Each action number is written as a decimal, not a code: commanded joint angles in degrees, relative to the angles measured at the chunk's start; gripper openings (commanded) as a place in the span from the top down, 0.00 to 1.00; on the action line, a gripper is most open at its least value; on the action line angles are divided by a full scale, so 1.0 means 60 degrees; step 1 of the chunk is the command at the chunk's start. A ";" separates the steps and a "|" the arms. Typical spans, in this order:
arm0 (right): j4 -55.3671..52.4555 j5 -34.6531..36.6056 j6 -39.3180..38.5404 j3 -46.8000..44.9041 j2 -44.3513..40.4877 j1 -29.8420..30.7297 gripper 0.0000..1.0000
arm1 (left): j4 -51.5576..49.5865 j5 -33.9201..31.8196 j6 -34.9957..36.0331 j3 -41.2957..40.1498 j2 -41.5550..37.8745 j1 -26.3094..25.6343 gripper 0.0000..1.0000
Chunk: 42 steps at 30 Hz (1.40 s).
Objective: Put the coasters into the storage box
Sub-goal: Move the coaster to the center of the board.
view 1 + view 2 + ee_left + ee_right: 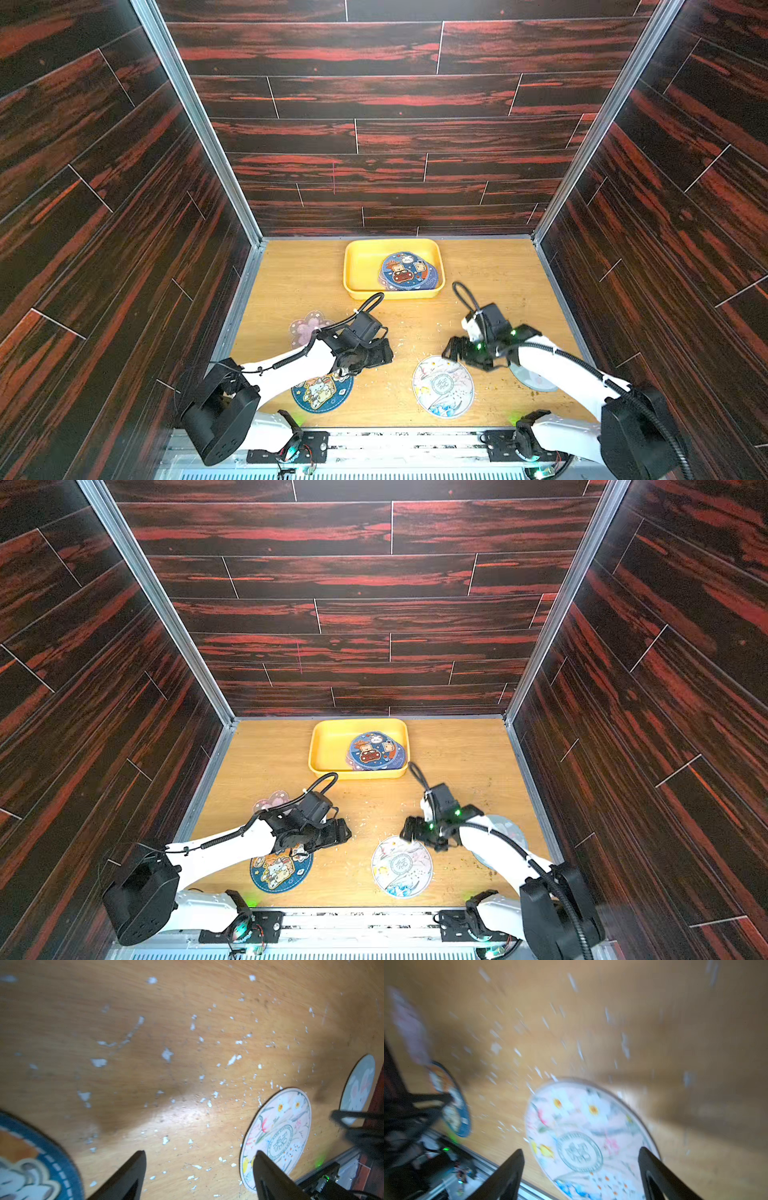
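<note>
Storage box [353,270] sits back-centre with some coasters [405,270] stacked inside. Floral coaster [442,386] lies flat near the front, just under the right gripper [453,349], its jaws spread and empty. Left gripper [383,353], also spread, is farther off.

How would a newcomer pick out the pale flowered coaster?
From the yellow box at the back of the wooden table, come to the front edge, right of centre. A round coaster lies flat beside the right tool. It alone is pale with flowers and a green stamp; the blue coaster and grey coaster flank it.
</note>
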 commanded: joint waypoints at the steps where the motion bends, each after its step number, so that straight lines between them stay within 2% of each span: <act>1: -0.0024 0.0570 0.0751 -0.0436 -0.0473 0.0340 0.13 | 0.0204 -0.0239 -0.0108 -0.0158 0.0001 -0.0224 0.16; 12: -0.0343 0.1408 0.1564 -0.1351 -0.0945 0.0855 0.13 | 0.0436 -0.0487 -0.0400 -0.0516 -0.0144 -0.0800 0.16; 19: 0.0215 0.1023 0.2025 -0.1645 -0.0508 0.1590 0.13 | 0.0451 -0.0587 -0.0499 -0.0657 -0.0287 -0.0943 0.16; 25: 0.1230 0.0767 0.2725 -0.1385 0.0142 0.2479 0.13 | 0.0196 -0.0613 -0.0542 -0.0765 -0.0315 -0.1094 0.16; 33: 0.2347 0.0395 0.2915 -0.0414 0.1644 0.3269 0.13 | -0.0657 -0.0628 -0.0578 -0.1166 -0.0842 -0.1197 0.16; 37: 0.2259 0.0352 0.2812 -0.0016 0.2022 0.3528 0.13 | -0.0754 -0.0482 -0.0754 -0.1465 -0.1022 -0.1238 0.17; 42: 0.1442 0.0721 0.2673 -0.0085 0.1490 0.3525 0.16 | -0.0671 -0.0350 -0.1001 -0.1573 -0.1015 -0.1342 0.21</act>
